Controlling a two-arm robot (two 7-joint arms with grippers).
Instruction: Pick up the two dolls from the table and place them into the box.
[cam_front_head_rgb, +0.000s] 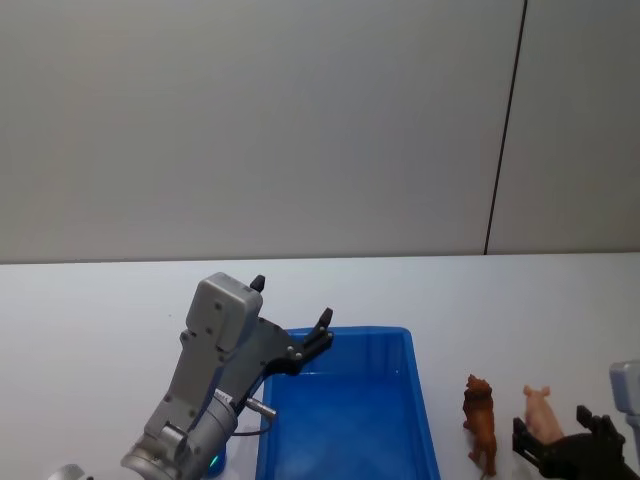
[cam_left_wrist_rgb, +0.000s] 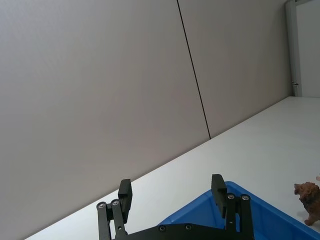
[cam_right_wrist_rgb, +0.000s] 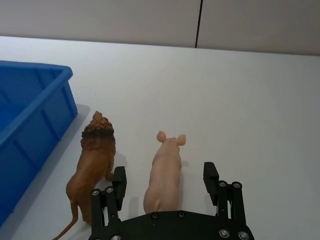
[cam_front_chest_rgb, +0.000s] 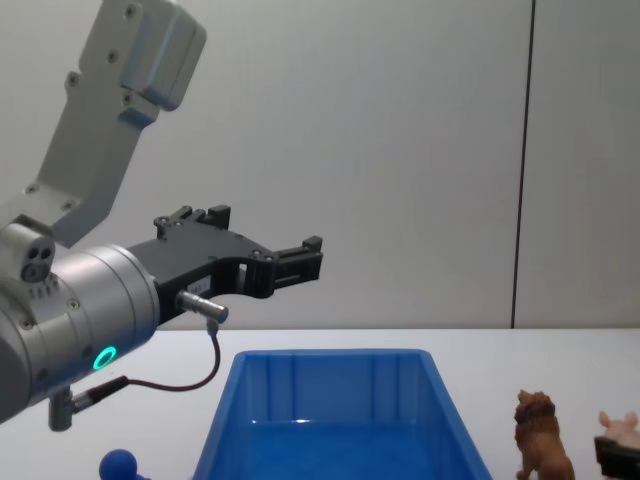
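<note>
Right hand (cam_right_wrist_rgb: 165, 170) astride pig (cam_right_wrist_rgb: 167, 150) — white table (cam_right_wrist_rgb: 250, 100), grey wall (cam_right_wrist_rgb: 100, 20)

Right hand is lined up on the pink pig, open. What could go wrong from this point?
1. The right hand is open around the pink pig, with one finger over the narrow gap beside the brown lion. Closing or descending might knock the lion over.
2. The left hand hangs open near the blue box's far left corner, so it could crowd the drop if the right arm carries the pig across.
</note>
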